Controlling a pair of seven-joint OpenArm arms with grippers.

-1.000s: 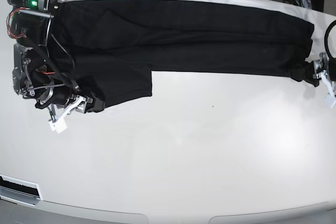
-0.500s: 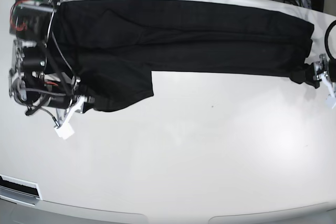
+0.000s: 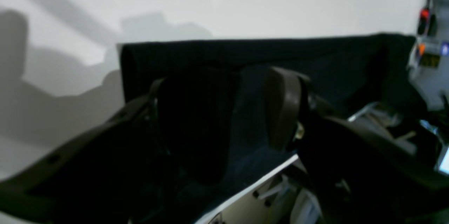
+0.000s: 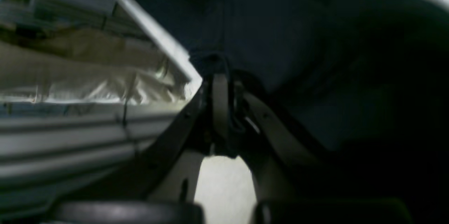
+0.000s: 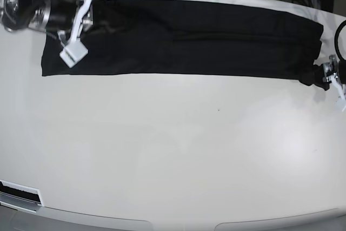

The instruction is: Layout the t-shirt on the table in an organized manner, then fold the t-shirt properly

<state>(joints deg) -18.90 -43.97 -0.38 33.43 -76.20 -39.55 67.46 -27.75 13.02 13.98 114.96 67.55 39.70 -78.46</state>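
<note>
The table (image 5: 178, 150) is mostly bare; the t-shirt (image 5: 194, 36) lies along its far edge as a long, narrow black band, flat and straight-edged. Judged from this, the last lengthwise fold is still being made, and the crosswise folds into a compact packet remain. The right gripper (image 5: 89, 5) sits at the band's far corner, jaws closed; the right wrist view suggests fabric pinched between them. The left gripper (image 5: 323, 73) sits at the opposite end, jaws spread wide around the shirt's near corner.
</note>
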